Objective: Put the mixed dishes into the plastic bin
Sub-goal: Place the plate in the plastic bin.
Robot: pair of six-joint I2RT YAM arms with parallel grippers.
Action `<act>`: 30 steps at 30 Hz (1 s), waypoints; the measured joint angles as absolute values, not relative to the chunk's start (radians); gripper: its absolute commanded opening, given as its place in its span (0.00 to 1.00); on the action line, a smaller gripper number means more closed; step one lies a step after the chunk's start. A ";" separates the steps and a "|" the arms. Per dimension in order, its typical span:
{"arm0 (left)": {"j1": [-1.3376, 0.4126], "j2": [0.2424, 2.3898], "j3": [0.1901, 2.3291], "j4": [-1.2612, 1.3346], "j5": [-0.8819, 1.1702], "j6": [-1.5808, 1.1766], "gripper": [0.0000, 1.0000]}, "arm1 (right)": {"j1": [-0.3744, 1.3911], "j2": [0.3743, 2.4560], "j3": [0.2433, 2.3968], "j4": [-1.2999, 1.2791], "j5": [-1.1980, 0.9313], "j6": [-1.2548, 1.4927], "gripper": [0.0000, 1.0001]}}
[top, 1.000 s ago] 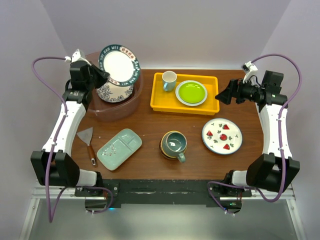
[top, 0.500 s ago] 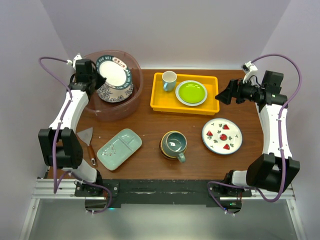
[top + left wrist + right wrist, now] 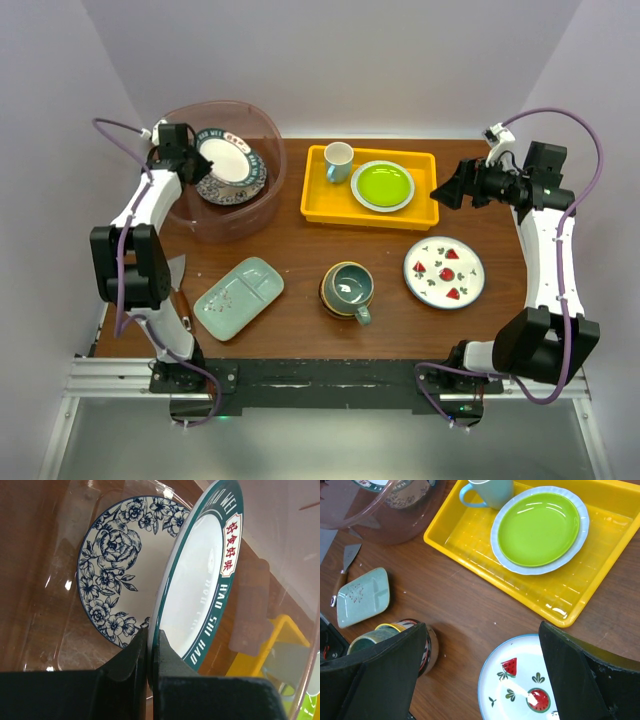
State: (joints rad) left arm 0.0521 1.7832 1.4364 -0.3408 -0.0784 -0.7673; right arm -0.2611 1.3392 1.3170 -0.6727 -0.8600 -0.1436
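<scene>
**Bench (image 3: 300,250), top view as dial**

1. Bin (image 3: 232,226), at 10 o'clock. In it we list a floral plate (image 3: 112,575) lying flat on the floor and a teal-rimmed plate (image 3: 224,156) held tilted over it. We cannot tell whether the two touch.
2. Left hand (image 3: 149,629), inside the bin, fingers pressed onto the teal-rimmed plate's edge. The left wrist view shows this pinch and the red marks on the rim. The top view shows the arm reaching over the bin wall and the fingers at the plate's edge.
3. Right hand (image 3: 481,627), spread wide and holding nothing, in the air at 3 o'clock. Its own view confirms the wide gap.
4. Yellow tray (image 3: 318,210), at 12 to 1 o'clock, carrying a lime plate (image 3: 382,185) and a cup (image 3: 338,160).
5. Fruit plate (image 3: 444,272), at 4 o'clock, flat on the bench.
6. Mug (image 3: 348,286) standing in a bowl (image 3: 327,292), at 6 o'clock.
7. Divided tray (image 3: 239,297), at 7 o'clock.
8. Scraper (image 3: 345,569), at 8 o'clock. It is half hidden behind the left arm from above and plain in the right wrist view.
</scene>
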 measured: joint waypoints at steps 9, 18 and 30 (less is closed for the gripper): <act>0.062 1.856 1.446 -0.339 -0.047 -0.769 0.13 | -0.261 1.339 1.317 -0.673 -0.860 -0.149 0.98; 0.084 1.874 1.444 -0.331 -0.026 -0.793 0.28 | -0.261 1.339 1.317 -0.674 -0.860 -0.150 0.98; 0.103 1.869 1.426 -0.342 -0.015 -0.804 0.95 | -0.261 1.339 1.317 -0.675 -0.860 -0.150 0.98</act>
State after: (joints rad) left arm 0.1032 1.8687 1.4261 -0.3420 -0.0147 -0.8040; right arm -0.2611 1.3392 1.3170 -0.6750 -0.8600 -0.1501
